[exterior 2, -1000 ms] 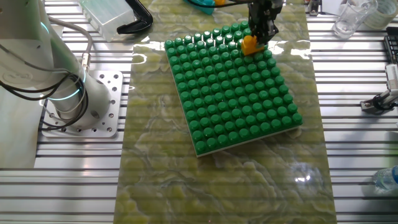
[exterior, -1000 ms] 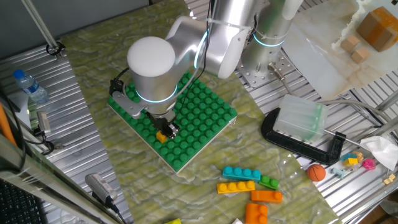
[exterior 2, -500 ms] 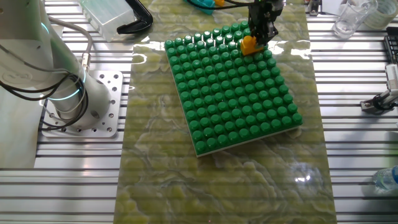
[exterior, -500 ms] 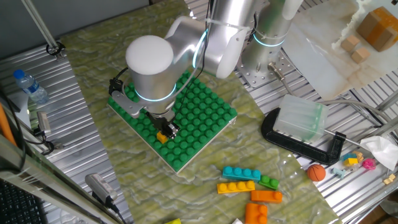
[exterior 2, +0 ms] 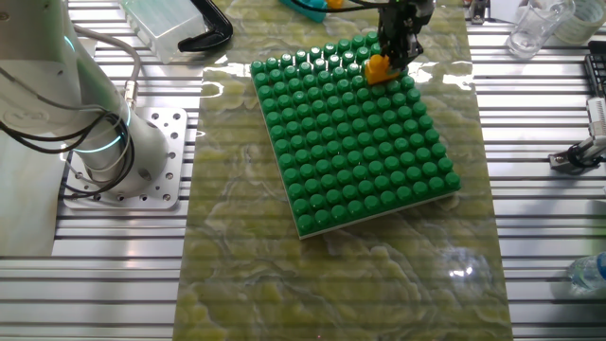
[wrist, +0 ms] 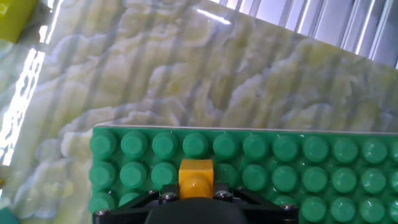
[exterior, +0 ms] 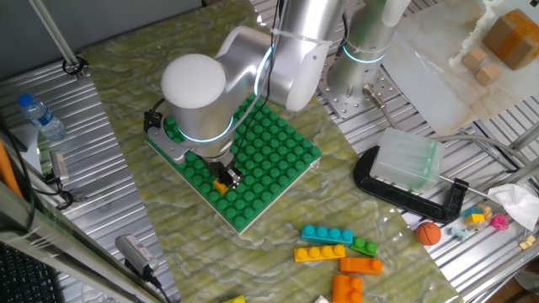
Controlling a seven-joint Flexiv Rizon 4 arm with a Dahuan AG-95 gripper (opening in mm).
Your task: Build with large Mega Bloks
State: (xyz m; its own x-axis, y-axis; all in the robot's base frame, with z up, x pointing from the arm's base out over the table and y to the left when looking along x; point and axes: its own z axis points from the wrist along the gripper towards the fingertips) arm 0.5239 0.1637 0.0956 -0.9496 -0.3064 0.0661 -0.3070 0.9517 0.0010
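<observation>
Early build | claw (exterior: 224, 177) clamped on 1-stud yellow brick (exterior 2: 378, 67), seating it near baseplate (exterior 2: 360, 142) edge | cyan brick (exterior: 327, 235), orange brick (exterior: 360, 265) waiting on desk (exterior: 278, 252)

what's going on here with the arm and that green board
The robot arm's pincer is shut on a small yellow block and has it down on the green studded baseplate, near one edge. More loose blocks, cyan, yellow, green and orange, lie on the mat off the plate, not yet used.
</observation>
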